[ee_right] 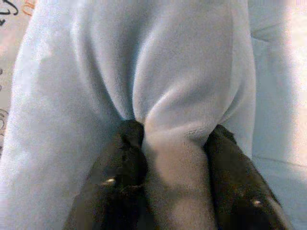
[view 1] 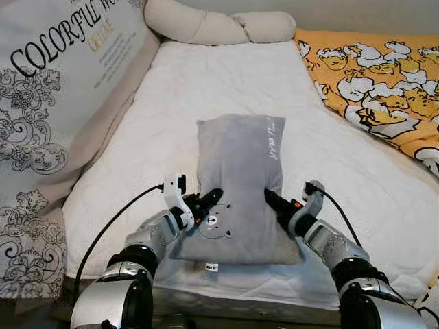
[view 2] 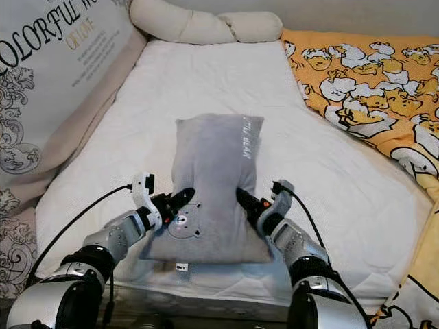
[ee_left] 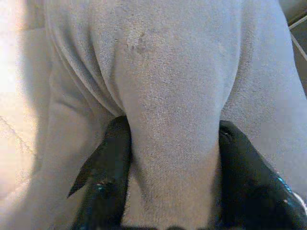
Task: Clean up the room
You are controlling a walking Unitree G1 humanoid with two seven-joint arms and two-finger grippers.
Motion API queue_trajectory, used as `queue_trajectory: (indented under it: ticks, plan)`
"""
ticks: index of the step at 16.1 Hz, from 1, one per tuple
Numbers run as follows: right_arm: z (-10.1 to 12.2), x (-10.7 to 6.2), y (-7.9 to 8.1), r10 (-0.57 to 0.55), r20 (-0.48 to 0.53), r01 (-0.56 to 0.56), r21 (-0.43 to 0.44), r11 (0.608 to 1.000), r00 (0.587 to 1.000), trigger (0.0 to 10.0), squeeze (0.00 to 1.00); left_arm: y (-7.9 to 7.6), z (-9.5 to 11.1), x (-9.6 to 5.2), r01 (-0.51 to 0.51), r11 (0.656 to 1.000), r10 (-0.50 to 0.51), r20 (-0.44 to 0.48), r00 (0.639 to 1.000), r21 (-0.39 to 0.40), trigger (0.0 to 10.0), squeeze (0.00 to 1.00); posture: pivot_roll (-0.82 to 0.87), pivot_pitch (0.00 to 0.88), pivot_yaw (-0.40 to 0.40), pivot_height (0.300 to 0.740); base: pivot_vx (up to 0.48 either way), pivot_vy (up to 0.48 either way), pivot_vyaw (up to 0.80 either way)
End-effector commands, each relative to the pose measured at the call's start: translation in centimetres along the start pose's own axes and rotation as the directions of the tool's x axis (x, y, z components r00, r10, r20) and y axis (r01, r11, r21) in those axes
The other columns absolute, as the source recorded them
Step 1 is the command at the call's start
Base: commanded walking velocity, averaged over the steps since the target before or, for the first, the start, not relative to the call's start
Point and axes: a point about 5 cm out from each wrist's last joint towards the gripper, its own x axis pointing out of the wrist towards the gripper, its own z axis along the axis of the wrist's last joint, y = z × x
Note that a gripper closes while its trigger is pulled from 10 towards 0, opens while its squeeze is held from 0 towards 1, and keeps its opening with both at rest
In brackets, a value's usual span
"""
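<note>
Two grippers are pinching one grey pillow [view 1: 239, 185], which is lying on the near part of a white mattress [view 1: 343, 164], its near end close to the mattress edge. The pillow is bearing a small bear face [view 1: 218, 225] near that end, pale lettering along its far right side, and a little white tag at the near seam. The left gripper [view 1: 208, 201] is biting into the pillow's left edge, and the left wrist view is showing a thick fold of grey plush squeezed between its two black fingers [ee_left: 108, 177]. The right gripper [view 1: 273, 200] is clamping the right edge in the same way, with a ridge of cloth bunched between its fingers [ee_right: 120, 172]. Under both grips the pillow is narrowing at its waist.

Around the pillow, the mattress surface is lying bare and smooth. At the far end a long cream bolster [view 1: 212, 26] is curling across the head of the bed. Along the robot's left a large printed cushion [view 1: 51, 89], with black scrollwork and big lettering, is leaning against the mattress side. On the right an orange blanket [view 1: 374, 82] patterned with cartoon ducks is spreading over the far right corner, well apart from the pillow. Black cables are running back from each wrist along the silver arms.
</note>
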Motion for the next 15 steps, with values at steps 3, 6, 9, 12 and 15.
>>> queue_trajectory:
  ticks: [3, 6, 9, 12, 15]
  plan:
    - [-1.0, 1.0, 1.2, 0.000, -0.006, 0.000, -0.023, 1.000, 1.000, 0.0, 0.00, -0.2, -1.3, 0.1, 0.005, 0.997, 0.002, -0.086, 0.996, 0.081, 0.0, 0.00, 0.07, 0.000, 0.014, 0.740, 0.000, 0.000, 0.00]
    - [0.0, 1.2, 1.6, -0.030, 0.019, 0.030, -0.001, 1.000, 0.999, 0.0, 0.00, -0.5, 0.2, 0.4, 0.008, 0.982, 0.005, -0.067, 0.998, 0.188, 0.0, 0.00, 0.08, 0.000, 0.012, 0.740, 0.000, 0.000, 0.00]
    - [1.6, 1.5, 3.3, 0.038, 0.074, -0.038, 0.001, 0.999, 0.997, 0.0, 0.00, -1.6, 2.4, 0.9, 0.057, 0.956, -0.052, -0.027, 0.998, 0.287, 0.0, 0.00, 0.08, 0.000, 0.012, 0.740, 0.000, 0.000, 0.00]
    - [3.6, 1.4, 5.4, 0.086, 0.161, -0.085, -0.014, 0.996, 0.983, 0.0, 0.00, -3.6, 5.4, 1.3, 0.130, 0.928, -0.159, 0.056, 0.986, 0.349, 0.0, 0.00, 0.09, 0.000, 0.013, 0.740, 0.000, 0.000, 0.00]
    - [4.3, 1.4, 6.7, 0.105, 0.192, -0.094, -0.067, 0.993, 0.976, 0.0, 0.00, -4.3, 6.5, 1.1, 0.136, 0.907, -0.183, 0.082, 0.980, 0.399, 0.0, 0.00, 0.08, 0.000, 0.015, 0.740, 0.000, 0.000, 0.00]
